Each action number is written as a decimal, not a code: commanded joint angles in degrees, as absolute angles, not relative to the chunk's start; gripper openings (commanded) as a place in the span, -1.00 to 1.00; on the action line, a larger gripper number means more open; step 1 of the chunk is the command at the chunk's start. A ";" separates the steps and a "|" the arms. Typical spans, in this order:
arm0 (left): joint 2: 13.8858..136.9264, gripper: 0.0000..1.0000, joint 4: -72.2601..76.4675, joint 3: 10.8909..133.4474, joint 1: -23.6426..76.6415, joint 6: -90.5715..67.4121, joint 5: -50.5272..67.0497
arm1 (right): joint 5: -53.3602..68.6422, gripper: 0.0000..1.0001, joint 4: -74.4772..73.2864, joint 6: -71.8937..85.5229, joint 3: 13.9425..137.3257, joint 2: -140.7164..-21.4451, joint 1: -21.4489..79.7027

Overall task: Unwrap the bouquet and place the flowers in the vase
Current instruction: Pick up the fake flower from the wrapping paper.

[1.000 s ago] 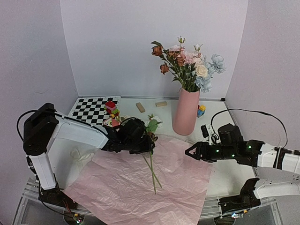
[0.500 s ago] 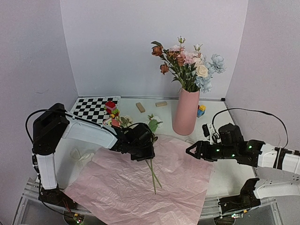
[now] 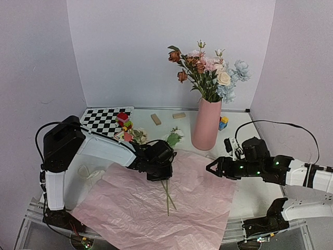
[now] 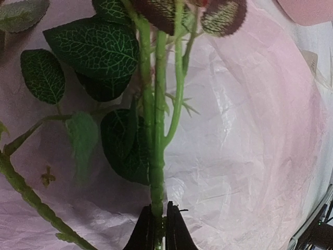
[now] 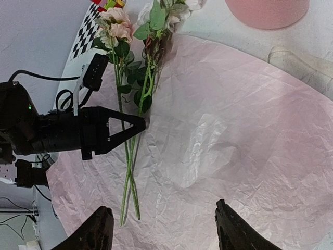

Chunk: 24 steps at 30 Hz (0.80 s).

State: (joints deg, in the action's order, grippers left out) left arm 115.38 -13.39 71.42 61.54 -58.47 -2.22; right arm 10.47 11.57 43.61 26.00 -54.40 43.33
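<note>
On pink paper (image 3: 200,200), left tool (image 4: 158,225) pinches flower stems (image 4: 156,156).

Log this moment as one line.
left gripper: shut on flower stems | right gripper: open, above pink paper | vase: upright, holds other flowers

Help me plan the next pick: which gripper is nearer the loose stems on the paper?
Left. The left gripper is shut on the stems; the right gripper hangs open to their right, apart.
</note>
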 commanded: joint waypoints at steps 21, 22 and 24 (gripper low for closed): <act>81.57 -0.99 -10.70 63.88 62.56 -45.22 -3.11 | 22.35 0.38 20.61 44.92 50.02 -62.66 47.40; 80.09 -0.99 -9.84 63.25 62.58 -44.86 -3.12 | 22.50 0.36 20.97 44.44 51.06 -63.31 47.98; 77.47 -0.98 -8.60 62.27 62.58 -44.21 -3.41 | 22.60 0.34 21.23 43.51 53.28 -64.73 49.09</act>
